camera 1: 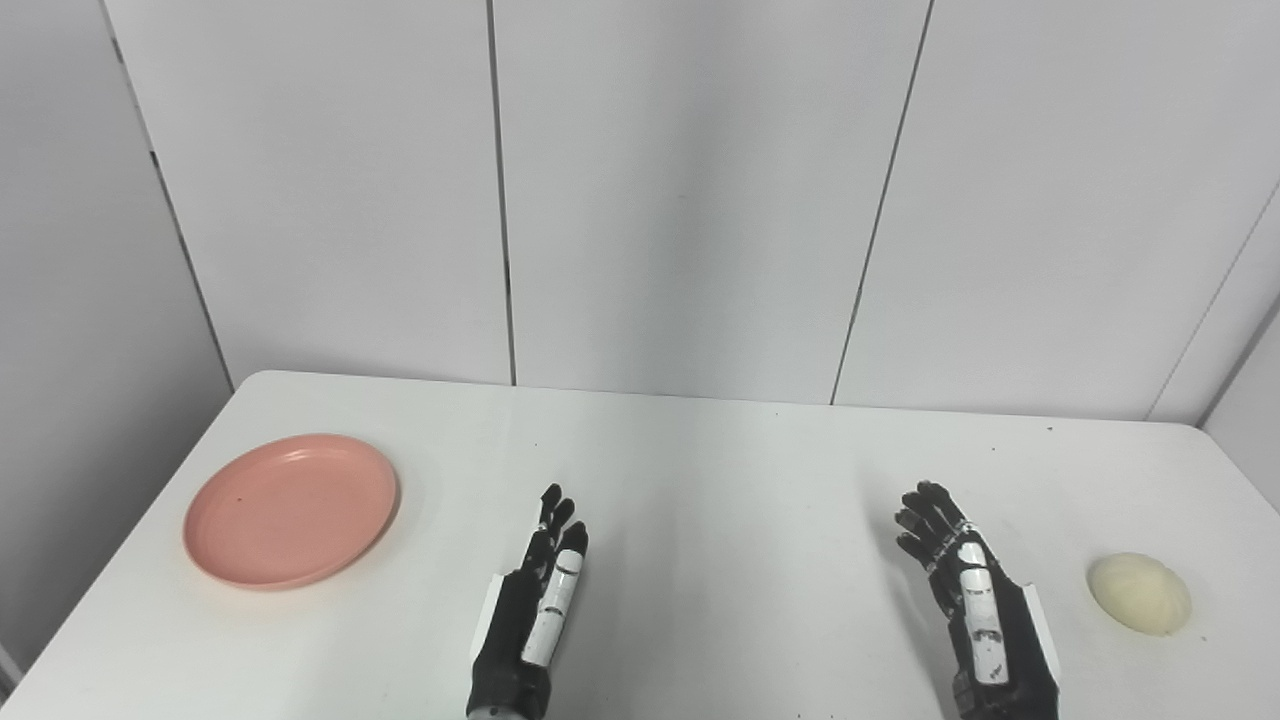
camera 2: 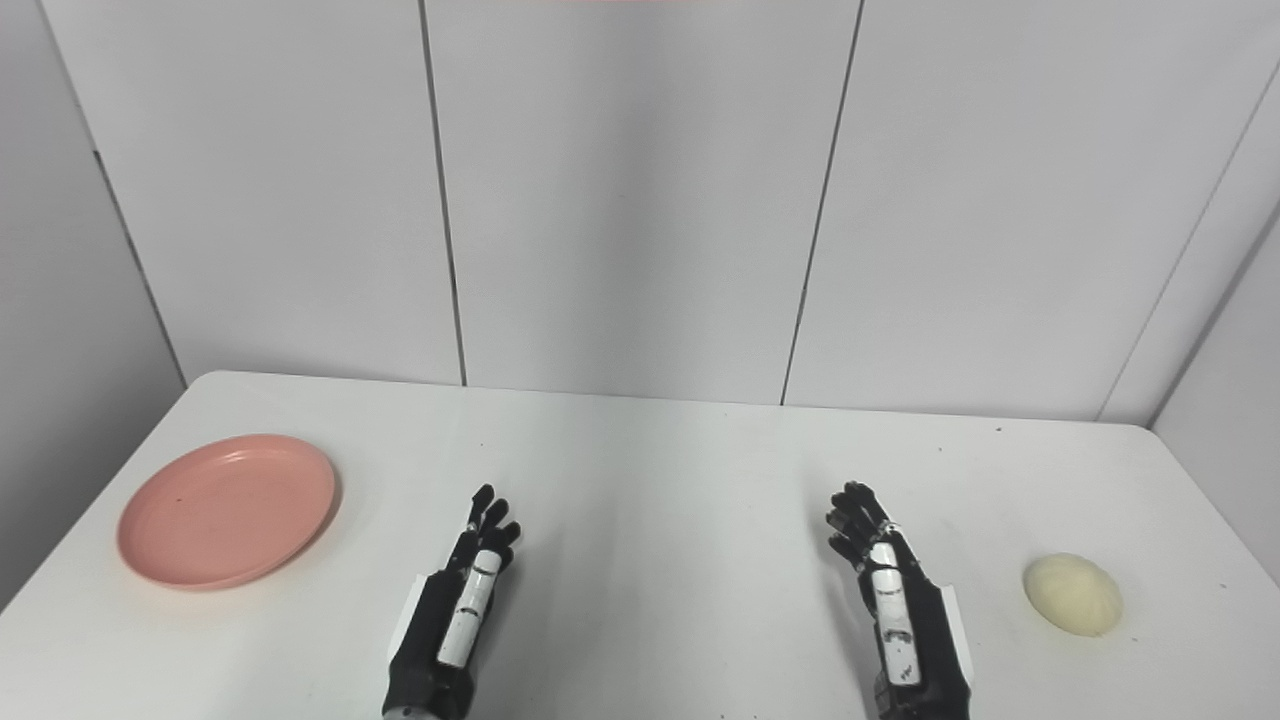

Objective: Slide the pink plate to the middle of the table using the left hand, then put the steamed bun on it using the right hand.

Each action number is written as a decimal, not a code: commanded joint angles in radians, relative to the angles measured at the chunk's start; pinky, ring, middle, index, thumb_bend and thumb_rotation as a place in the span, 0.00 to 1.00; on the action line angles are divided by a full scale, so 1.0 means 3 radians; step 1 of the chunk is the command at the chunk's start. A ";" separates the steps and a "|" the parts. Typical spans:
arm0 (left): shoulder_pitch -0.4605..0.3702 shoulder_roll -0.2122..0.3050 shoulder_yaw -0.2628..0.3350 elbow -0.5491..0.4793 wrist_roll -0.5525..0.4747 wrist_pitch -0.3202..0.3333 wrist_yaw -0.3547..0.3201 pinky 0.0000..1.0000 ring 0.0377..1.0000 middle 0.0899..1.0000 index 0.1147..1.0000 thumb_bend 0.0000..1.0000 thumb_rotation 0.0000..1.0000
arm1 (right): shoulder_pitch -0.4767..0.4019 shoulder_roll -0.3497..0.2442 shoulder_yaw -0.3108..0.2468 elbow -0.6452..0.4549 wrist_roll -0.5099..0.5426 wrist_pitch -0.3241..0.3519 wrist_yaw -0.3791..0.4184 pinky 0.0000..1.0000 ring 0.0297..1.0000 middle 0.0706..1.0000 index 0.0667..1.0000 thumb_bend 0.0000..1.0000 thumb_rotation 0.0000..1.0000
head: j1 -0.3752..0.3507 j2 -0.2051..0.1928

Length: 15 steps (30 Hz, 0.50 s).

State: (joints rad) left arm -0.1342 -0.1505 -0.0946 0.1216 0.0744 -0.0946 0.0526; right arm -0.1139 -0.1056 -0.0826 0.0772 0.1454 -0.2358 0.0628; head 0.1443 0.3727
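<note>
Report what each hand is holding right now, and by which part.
Nothing is held. The left hand and right hand are both open over the table; the pink plate and steamed bun lie untouched.

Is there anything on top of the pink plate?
No. The pink plate holds nothing; its whole top shows bare. The steamed bun sits far off on the table's right side. What lies under the plate is covered.
</note>
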 commanded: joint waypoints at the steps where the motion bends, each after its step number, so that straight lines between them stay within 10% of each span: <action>1: -0.0030 0.0019 0.0008 0.0057 0.0070 -0.0221 0.0063 0.96 0.93 0.96 1.00 0.55 0.85 | 0.0244 0.0055 0.0004 0.0194 -0.0012 -0.0087 0.0006 0.87 0.86 0.86 0.85 0.55 0.94 | -0.0022 0.0029; 15: -0.0732 -0.0059 0.0233 -0.0223 -0.0077 -0.0197 0.0194 0.90 0.89 0.88 0.90 0.63 0.87 | 0.0372 0.0105 0.0024 -0.0074 -0.0089 0.0030 -0.0044 0.87 0.86 0.86 0.86 0.55 0.93 | -0.0081 0.0118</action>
State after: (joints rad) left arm -0.2897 -0.1527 -0.0266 0.0938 0.0637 -0.1421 0.0976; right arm -0.0732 -0.0928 -0.0791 0.0175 0.1113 -0.2351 0.0527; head 0.1197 0.4080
